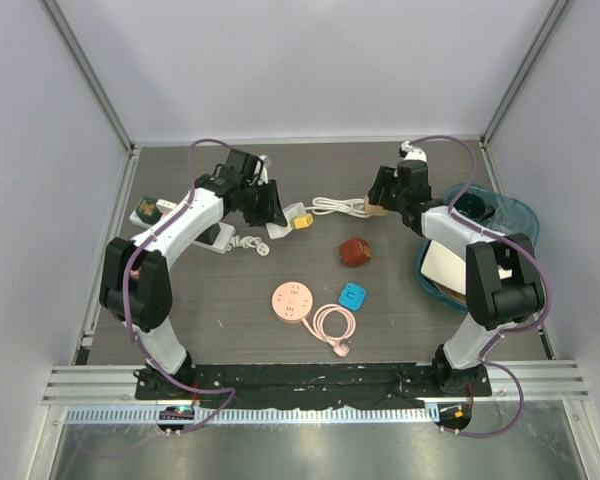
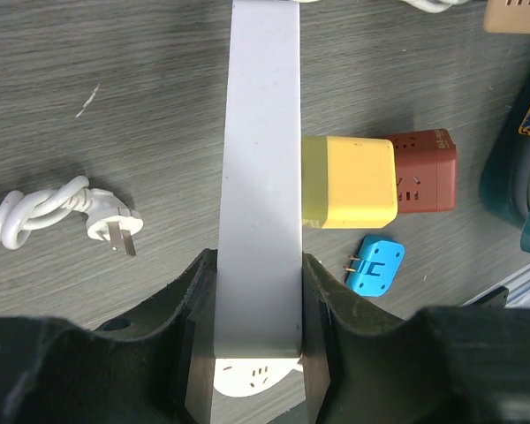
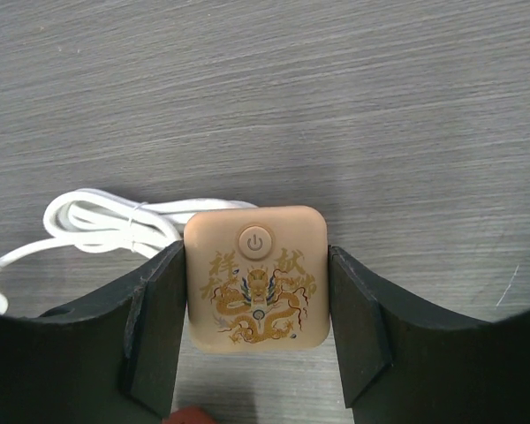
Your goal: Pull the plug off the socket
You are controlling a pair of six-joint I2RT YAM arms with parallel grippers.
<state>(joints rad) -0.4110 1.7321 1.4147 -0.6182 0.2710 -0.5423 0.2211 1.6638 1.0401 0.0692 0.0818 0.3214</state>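
Left pincer [image 2: 258,296] is clamped on the near end of a white power strip [image 2: 263,132], one finger on each long side, and the strip runs straight up the frame. A chunky yellow plug [image 2: 349,181] sticks out of its right side, with a red-brown cube socket [image 2: 424,172] right behind it and a little blue adapter [image 2: 377,265] just below. Off to the left a white corded plug [image 2: 110,228] lies loose on the grey worktop [image 2: 115,88], and a tan socket block [image 2: 517,13] pokes in at the top right corner.

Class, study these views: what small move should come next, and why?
Probably the right tool should release the tan box and head for the yellow plug: it is still seated in the white strip, which the left tool clamps.
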